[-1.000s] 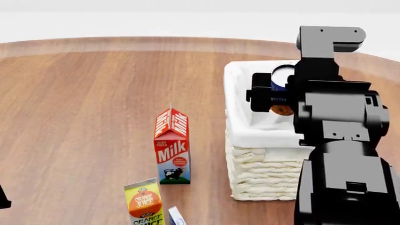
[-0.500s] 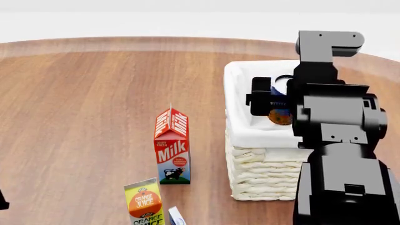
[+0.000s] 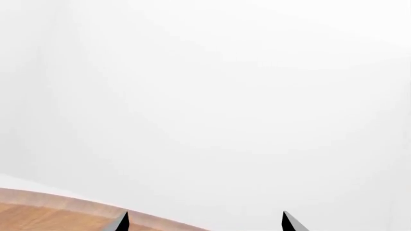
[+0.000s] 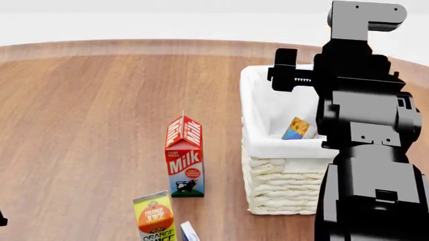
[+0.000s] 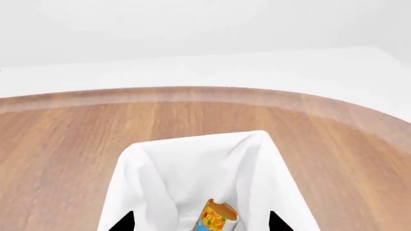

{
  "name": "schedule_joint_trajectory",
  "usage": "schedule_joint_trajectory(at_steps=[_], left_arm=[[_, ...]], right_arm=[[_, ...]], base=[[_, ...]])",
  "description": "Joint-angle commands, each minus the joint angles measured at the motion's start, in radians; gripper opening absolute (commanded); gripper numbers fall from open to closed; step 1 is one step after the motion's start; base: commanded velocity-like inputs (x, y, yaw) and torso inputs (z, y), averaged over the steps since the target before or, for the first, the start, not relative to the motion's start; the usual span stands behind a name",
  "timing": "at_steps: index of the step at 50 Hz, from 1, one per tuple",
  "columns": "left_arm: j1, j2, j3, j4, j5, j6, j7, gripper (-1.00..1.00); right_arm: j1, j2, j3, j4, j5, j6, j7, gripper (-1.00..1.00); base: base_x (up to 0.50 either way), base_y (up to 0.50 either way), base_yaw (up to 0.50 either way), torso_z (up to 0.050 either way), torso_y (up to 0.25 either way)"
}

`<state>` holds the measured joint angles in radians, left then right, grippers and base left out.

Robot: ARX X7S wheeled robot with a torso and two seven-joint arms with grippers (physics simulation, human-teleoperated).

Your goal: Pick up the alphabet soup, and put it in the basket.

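The alphabet soup can (image 4: 296,129) lies tilted inside the cream wicker basket (image 4: 282,186), on its white liner; its blue and orange label shows. In the right wrist view the can (image 5: 216,217) lies below and between the fingertips, apart from them. My right gripper (image 4: 287,75) is open and empty, raised above the basket's far rim. In the right wrist view the gripper (image 5: 199,225) shows only two dark tips. My left gripper (image 3: 204,224) shows two tips wide apart, empty, facing a white background; in the head view it is almost out of sight at the left edge.
A red milk carton (image 4: 184,158) stands left of the basket on the round wooden table (image 4: 100,115). An orange juice carton (image 4: 154,217) and a blue-white carton corner (image 4: 189,232) stand at the front. My right arm (image 4: 368,165) hides the basket's right side.
My right gripper has let go of the soup can and risen above the basket. The can has dropped into the basket and lies tilted there.
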<state>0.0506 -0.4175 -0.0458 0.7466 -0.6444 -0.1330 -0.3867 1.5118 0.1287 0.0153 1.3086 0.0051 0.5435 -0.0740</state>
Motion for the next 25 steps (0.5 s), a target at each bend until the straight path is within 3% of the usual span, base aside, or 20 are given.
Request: schedule_joint_trajectory(at_steps=[1,25], left_arm=[[0.004,-0.005,-0.001,0.004,-0.002,0.004,-0.002,1.00],[0.016,-0.018,-0.011,0.029,-0.014,0.013,-0.009,1.00]], right_arm=[[0.009,-0.001,0.015,0.000,-0.005,-0.092,0.015,1.00],[0.002,0.001,0.053,0.000,0.009,-0.550,0.054,1.00]], base=[[0.00,0.00,0.00,0.000,0.000],[0.00,0.00,0.00,0.000,0.000]])
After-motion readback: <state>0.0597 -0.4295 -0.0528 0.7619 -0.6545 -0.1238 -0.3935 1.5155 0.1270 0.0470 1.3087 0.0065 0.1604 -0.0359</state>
